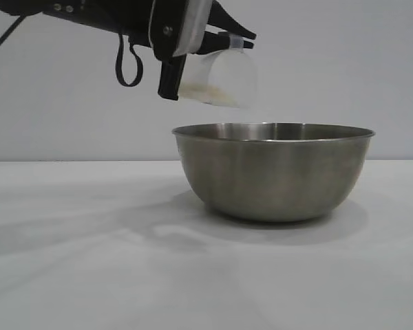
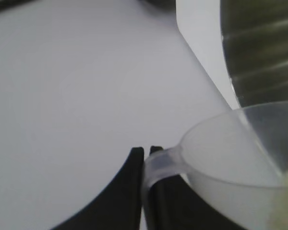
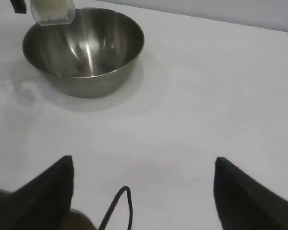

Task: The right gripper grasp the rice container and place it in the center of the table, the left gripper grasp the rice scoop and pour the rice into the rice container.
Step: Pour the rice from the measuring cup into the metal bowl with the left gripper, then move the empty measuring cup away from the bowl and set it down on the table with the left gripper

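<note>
Rice scoop (image 1: 220, 77), handle clamped in the left pincer (image 2: 145, 158), hovers over the rice container's edge; right pincer (image 3: 144, 191) gapes empty.

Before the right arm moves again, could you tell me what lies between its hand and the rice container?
Only bare table lies between the right hand and the rice container, as the right wrist view shows.

There is one steel bowl (image 1: 272, 172), the rice container, standing on one white table (image 1: 82, 275). There is one clear plastic cup (image 1: 220, 79), the rice scoop, and it holds one small heap of rice (image 1: 206, 93) whose grains are too small to count. Two black grippers show: the left gripper (image 2: 145, 158), with two fingers closed on the cup's handle, and the right gripper (image 3: 144, 191), with two fingers spread wide.
</note>
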{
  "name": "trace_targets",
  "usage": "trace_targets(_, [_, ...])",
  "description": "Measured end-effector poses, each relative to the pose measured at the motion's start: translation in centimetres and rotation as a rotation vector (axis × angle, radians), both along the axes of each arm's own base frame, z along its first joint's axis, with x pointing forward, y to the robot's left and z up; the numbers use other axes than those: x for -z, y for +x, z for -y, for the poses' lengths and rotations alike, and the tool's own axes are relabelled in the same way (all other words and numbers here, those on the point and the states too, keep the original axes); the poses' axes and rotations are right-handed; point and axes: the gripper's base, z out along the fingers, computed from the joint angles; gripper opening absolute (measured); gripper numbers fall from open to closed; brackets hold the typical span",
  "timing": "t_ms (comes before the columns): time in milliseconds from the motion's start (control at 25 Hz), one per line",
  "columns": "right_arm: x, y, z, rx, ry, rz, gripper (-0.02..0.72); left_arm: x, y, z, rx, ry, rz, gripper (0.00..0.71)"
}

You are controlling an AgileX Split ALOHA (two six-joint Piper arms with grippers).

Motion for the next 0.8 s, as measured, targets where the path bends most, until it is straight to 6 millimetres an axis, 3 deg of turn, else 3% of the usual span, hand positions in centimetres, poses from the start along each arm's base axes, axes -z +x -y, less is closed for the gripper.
trace_targets(200, [0.0,0.0,0.0,0.0,0.0,0.0,0.552,-1.0,-0.2,0.4,0.067,-0.006,0.165,0.0])
trace_targets(440, [0.0,0.0,0.0,0.0,0.0,0.0,0.552,-2.3,-0.5,1.6,0.117,-0.03,0.229,0.0])
trace_targets(560, [0.0,0.0,0.0,0.0,0.0,0.0,0.552,-2.6,-0.4,1.8,0.085,-0.123,0.104,0.0])
trace_targets(800, [0.0,0.0,0.0,0.0,0.0,0.0,0.552,-4.2,1.4,0.6,-0.128,-0.566,-0.319,0.0])
